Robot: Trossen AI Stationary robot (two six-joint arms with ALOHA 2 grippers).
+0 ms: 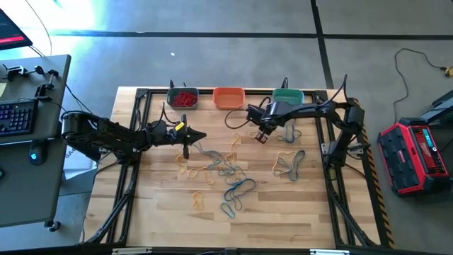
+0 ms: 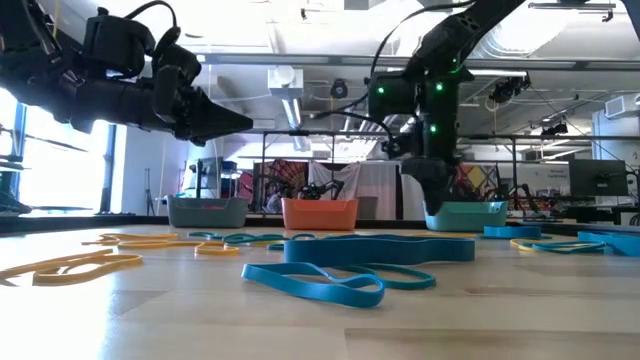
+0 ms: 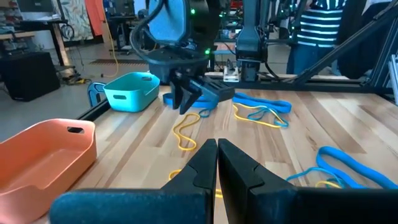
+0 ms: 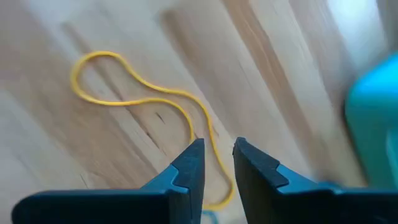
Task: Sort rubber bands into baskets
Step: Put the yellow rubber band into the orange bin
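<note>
Three baskets stand along the table's far edge: a grey one (image 1: 183,98) holding red rubber bands (image 1: 185,97), an orange one (image 1: 228,97) and a teal one (image 1: 288,95). Blue and yellow rubber bands (image 1: 226,173) lie loose across the middle of the table. My right gripper (image 1: 262,136) points steeply down near the teal basket and hovers above a yellow band (image 4: 134,93) that lies flat on the wood. Its fingers (image 4: 217,155) stand slightly apart with nothing between them. My left gripper (image 3: 216,149) is level above the table's left middle, shut and empty.
More bands lie at the right (image 1: 289,163) and near the front (image 1: 198,200). A black frame (image 1: 141,127) borders the table. A desk with a keyboard (image 1: 18,117) stands left of the table and a red case (image 1: 414,152) on the floor to its right. A person (image 3: 320,31) stands beyond the table.
</note>
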